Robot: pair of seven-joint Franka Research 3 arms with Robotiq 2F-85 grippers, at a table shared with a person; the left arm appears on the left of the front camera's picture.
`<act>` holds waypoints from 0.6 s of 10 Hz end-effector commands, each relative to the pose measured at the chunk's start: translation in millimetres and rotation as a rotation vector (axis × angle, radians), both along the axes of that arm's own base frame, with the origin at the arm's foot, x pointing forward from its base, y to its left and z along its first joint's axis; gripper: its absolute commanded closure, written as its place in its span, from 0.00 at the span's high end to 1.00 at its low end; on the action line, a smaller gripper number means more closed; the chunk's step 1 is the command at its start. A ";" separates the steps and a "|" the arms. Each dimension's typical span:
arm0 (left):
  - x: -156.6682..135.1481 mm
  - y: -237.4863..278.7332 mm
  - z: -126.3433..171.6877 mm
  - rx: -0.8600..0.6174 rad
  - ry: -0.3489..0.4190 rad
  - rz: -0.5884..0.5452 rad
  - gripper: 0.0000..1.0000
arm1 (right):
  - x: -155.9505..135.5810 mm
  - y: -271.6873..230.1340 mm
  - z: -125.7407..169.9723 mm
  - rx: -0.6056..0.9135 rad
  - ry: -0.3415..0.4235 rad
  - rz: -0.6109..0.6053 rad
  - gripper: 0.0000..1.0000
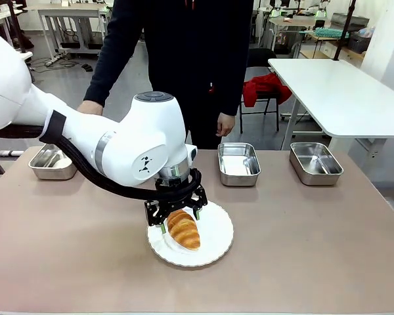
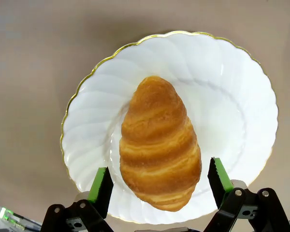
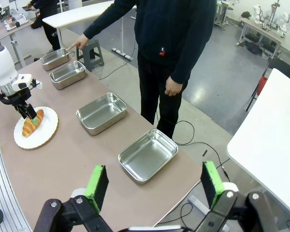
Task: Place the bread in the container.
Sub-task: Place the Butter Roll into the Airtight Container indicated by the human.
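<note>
The bread (image 2: 159, 145), a golden-brown croissant, lies on a round white plate (image 2: 232, 106) near the table's middle. My left gripper (image 2: 160, 181) is lowered over it and open, its green pads (image 2: 102, 182) standing on either side of the croissant's near end with small gaps. The front view shows the same gripper (image 1: 178, 216) above the croissant (image 1: 184, 228). The container may be the far-left steel pan (image 1: 52, 162), as the person's hand (image 3: 72, 46) points at its edge (image 3: 54, 58). My right gripper (image 3: 154, 186) is open and holds nothing, high above the table's right end.
Two more steel pans (image 1: 238, 164) (image 1: 315, 163) stand along the far edge; the right wrist view shows another pan (image 3: 67, 74) beside the pointed one. The person stands at the far side, other hand (image 1: 226, 123) hanging. A white table (image 1: 341, 92) stands behind on the right.
</note>
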State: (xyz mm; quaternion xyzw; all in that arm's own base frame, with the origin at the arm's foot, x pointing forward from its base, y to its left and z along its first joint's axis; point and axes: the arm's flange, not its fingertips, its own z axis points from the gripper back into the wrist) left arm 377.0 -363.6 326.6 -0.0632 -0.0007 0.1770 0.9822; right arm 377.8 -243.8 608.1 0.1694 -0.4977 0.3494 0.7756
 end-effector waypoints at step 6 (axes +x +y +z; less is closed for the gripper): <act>15.8 -6.5 -19.3 0.057 0.041 0.001 0.87 | 0.0 1.3 1.8 0.002 -0.006 0.005 1.00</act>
